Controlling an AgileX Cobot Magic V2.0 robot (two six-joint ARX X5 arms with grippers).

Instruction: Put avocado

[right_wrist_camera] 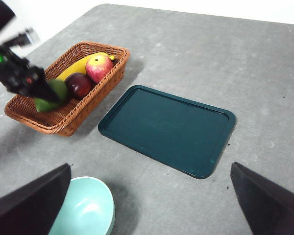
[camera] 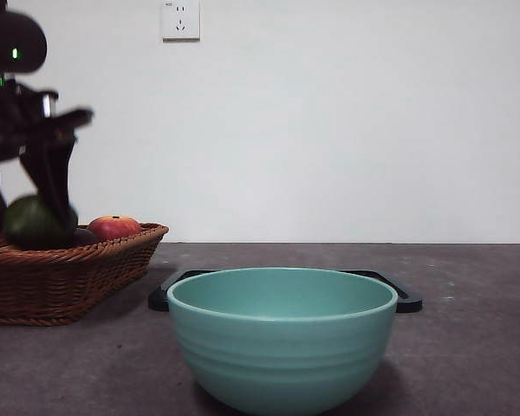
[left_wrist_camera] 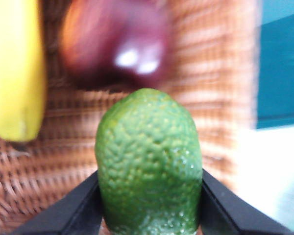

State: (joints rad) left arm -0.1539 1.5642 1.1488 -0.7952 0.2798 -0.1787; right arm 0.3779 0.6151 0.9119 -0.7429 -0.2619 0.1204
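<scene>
The avocado (left_wrist_camera: 149,166) is a dull green, bumpy oval fruit held between the two black jaws of my left gripper (left_wrist_camera: 149,205). In the front view it (camera: 33,224) hangs just above the wicker basket (camera: 78,273) at the far left, with the left gripper (camera: 35,204) around it. The right wrist view shows the avocado (right_wrist_camera: 53,94) over the basket's near end. My right gripper (right_wrist_camera: 149,205) is open and empty, high above the table to the right of the green bowl (right_wrist_camera: 85,208).
The basket (right_wrist_camera: 108,73) also holds a banana (right_wrist_camera: 76,68), a red apple (right_wrist_camera: 100,67) and a dark purple fruit (right_wrist_camera: 79,84). A dark teal tray (right_wrist_camera: 167,128) lies beside the basket. The green bowl (camera: 282,338) stands in front, close to the front camera.
</scene>
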